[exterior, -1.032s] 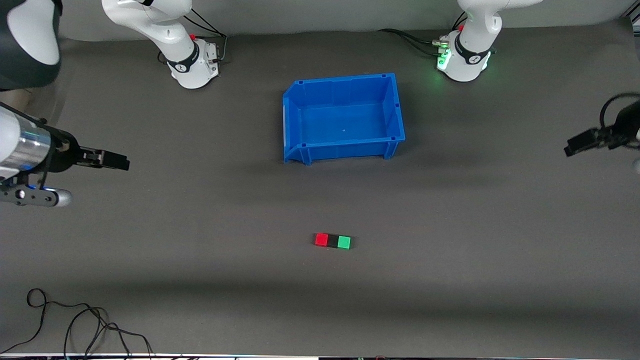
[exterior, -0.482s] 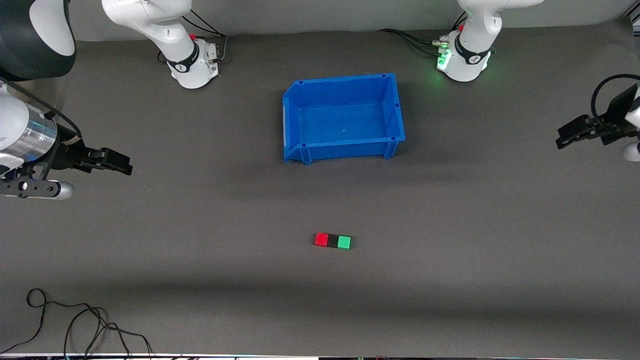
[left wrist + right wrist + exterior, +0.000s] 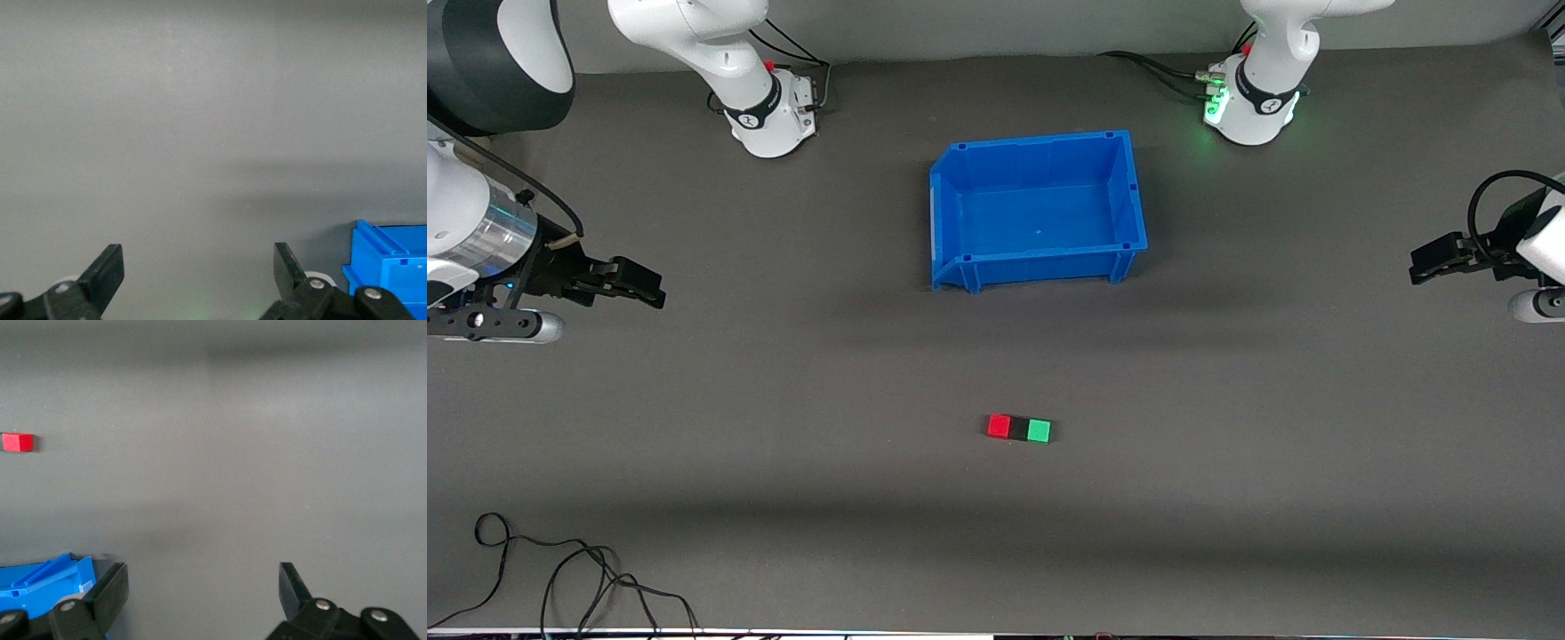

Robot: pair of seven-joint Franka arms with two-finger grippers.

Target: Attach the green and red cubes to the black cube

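Finding: the red cube, black cube and green cube lie in one row, low in the centre of the front view. The black cube sits between the two coloured ones and touches both. The row is nearer the front camera than the blue bin, which sits in the upper centre, well apart from it.

Grippers: your right gripper hangs over bare mat at the right arm's end of the table. Its jaws are spread wide and hold nothing. Your left gripper hangs over the mat at the left arm's end, likewise wide and empty. Both are well apart from the row.

Assessment: the joining looks done, and the step in hand appears to be clearing off and confirming. From this high view the seams seem closed, but I cannot tell whether the faces have truly latched.

Recommendation: keep both grippers high and out at the table's ends so nothing brushes the row. If you test the joint, approach from above and grip only the black cube. Lift gently and watch that both coloured cubes rise with it.
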